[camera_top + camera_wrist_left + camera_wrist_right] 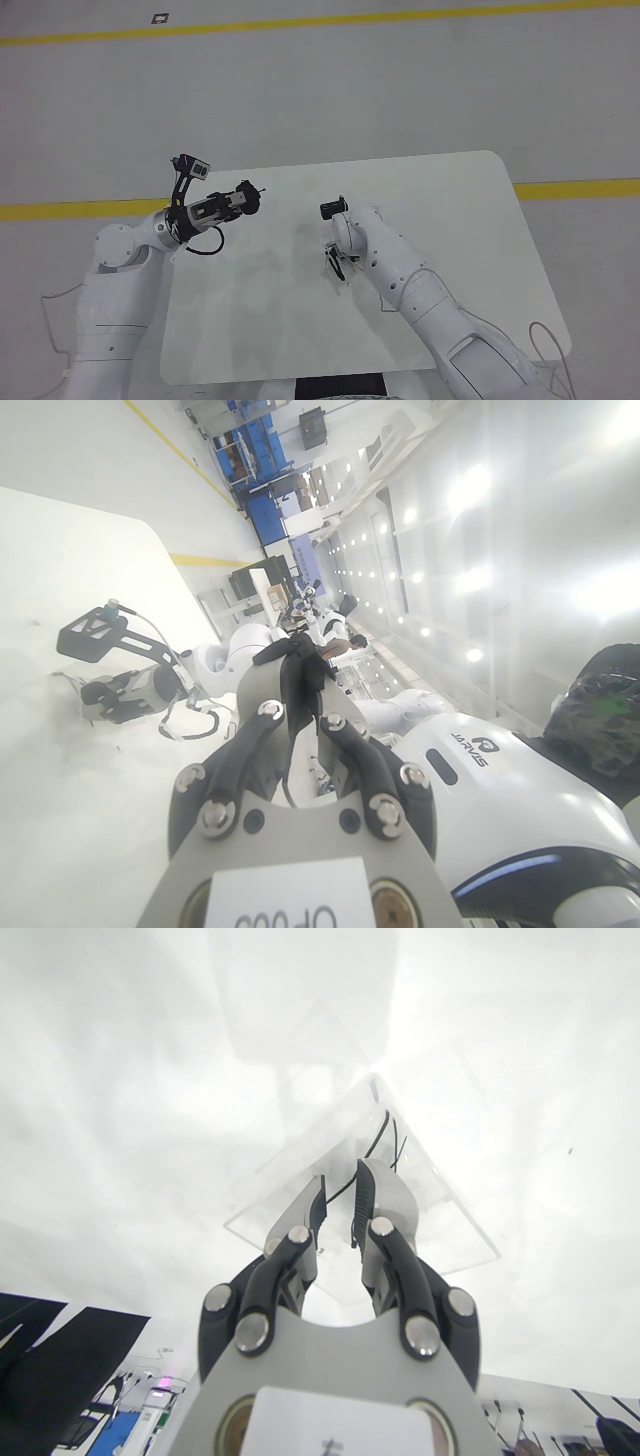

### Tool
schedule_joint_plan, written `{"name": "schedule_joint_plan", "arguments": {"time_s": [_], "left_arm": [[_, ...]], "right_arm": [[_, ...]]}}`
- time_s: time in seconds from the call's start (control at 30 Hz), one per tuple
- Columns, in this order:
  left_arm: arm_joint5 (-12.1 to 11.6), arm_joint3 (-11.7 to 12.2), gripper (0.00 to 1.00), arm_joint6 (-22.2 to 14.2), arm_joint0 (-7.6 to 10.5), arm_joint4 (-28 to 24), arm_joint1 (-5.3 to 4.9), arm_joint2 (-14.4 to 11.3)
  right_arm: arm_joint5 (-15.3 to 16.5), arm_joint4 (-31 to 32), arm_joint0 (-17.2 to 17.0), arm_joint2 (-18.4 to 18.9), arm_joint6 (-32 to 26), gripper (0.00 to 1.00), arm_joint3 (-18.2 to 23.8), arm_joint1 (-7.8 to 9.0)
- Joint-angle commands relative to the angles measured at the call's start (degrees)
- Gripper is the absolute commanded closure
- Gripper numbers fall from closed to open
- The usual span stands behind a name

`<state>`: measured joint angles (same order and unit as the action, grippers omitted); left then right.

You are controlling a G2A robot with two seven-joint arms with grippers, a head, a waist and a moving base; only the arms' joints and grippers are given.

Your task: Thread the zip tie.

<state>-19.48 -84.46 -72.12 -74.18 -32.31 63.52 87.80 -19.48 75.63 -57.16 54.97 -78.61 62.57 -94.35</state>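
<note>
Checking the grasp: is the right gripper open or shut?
Open: the right gripper shows a gap between its pads, a black zip tie visible through it, over the clear tray.

Matt white counter (450, 200); clear glossy plastic tray (440, 1223); thin black plastic zip tie (382, 1128); right end effector (340, 1172) with ribbed black pads (362, 1198).

Parted pincer (341, 1180) over zip tie (381, 1130)
</note>
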Motion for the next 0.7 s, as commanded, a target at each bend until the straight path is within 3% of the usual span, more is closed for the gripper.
{"name": "schedule_joint_plan", "arguments": {"time_s": [0.0,0.03,0.4,0.67], "left_arm": [[0.0,0.0,1.0,0.0,0.0,0.0,0.0,0.0],[0.0,0.0,1.0,0.0,0.0,0.0,0.0,0.0],[0.0,0.0,1.0,0.0,0.0,0.0,0.0,0.0],[0.0,0.0,1.0,0.0,0.0,0.0,0.0,0.0]], "right_arm": [[0.0,0.17,0.09,0.04,-0.09,0.95,-0.27,-0.13],[0.0,0.29,0.13,0.07,-0.14,1.0,-0.36,-0.19],[0.16,2.25,-0.16,1.05,-1.03,1.0,2.65,-0.2],[4.52,0.34,-0.85,3.16,-1.03,1.0,6.12,1.26]]}}
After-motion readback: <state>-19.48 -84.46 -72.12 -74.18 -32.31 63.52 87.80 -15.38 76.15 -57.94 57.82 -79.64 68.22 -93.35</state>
